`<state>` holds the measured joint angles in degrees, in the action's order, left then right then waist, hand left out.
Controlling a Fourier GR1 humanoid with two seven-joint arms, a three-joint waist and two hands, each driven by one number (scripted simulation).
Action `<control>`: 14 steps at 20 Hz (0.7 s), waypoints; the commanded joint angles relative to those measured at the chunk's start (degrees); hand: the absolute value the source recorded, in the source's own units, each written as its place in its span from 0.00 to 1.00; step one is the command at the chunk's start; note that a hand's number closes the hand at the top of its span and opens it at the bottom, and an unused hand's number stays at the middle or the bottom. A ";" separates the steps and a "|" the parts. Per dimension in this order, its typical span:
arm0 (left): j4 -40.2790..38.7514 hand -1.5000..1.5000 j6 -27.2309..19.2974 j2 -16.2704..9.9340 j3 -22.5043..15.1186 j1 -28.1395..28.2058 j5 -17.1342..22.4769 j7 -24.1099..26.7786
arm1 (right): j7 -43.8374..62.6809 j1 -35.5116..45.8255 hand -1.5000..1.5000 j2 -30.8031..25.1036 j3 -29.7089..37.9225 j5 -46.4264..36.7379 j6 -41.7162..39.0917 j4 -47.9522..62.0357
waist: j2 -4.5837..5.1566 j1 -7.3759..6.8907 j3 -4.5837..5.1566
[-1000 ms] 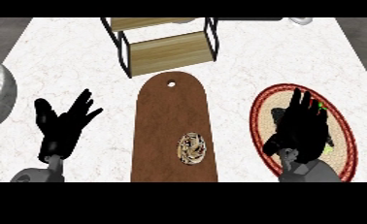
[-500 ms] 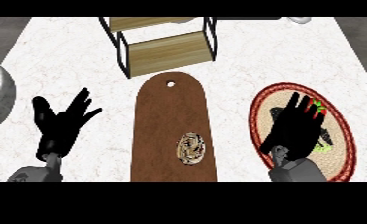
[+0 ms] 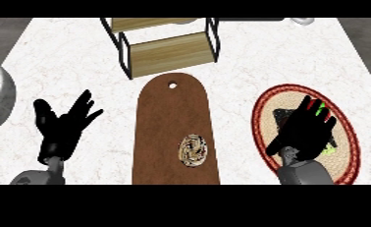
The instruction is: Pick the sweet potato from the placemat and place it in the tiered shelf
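One white marbled counter [image 3: 72, 64], bearing all items below.

One long brown wooden board [image 3: 174, 123] with a rounded far end and a small hole, lying lengthwise at centre; a small round, brown-and-cream patterned object [image 3: 193, 150] rests on its near part.

One tiered shelf [image 3: 165, 44], black wire frame with light wooden tiers, at the far side of the counter, just beyond the board.

One round woven placemat [image 3: 264, 123], red-rimmed, to the right of the board.

One right hand [image 3: 305, 131], black, fingers straight and spread, held over the placemat and covering most of its middle. Sweet potato: not identifiable; only dark, red and green bits show around the fingers.

One left hand [image 3: 64, 125], black, fingers up and relaxed, resting at the lower left, apart from the board.
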<state>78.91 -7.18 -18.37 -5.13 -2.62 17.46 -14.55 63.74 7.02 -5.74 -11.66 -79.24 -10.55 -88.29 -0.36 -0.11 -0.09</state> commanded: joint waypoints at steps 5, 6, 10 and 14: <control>-2.87 0.50 0.45 2.73 0.05 0.49 -2.84 0.82 | 0.10 -0.23 0.00 1.40 3.58 -3.36 5.20 6.20 | 0.39 0.06 0.08; -2.82 0.50 0.65 2.15 1.12 0.14 -2.95 0.68 | 0.13 2.08 0.00 2.14 3.83 -3.95 4.40 8.57 | 0.40 -0.05 0.08; -0.87 0.50 0.19 1.71 0.70 -0.07 -2.67 -1.13 | -4.05 -0.89 1.00 3.37 4.31 1.48 -7.31 9.12 | 0.53 -0.11 0.07; -1.81 0.50 2.91 1.41 1.58 2.46 -2.06 1.16 | -7.88 -1.73 1.00 2.45 3.74 1.19 -4.56 8.35 | 0.36 0.00 0.10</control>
<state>78.43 -6.19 -16.76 -3.65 -2.53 15.27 -14.31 56.60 8.93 -3.39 -6.43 -77.94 -13.81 -82.76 -1.14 -0.40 0.71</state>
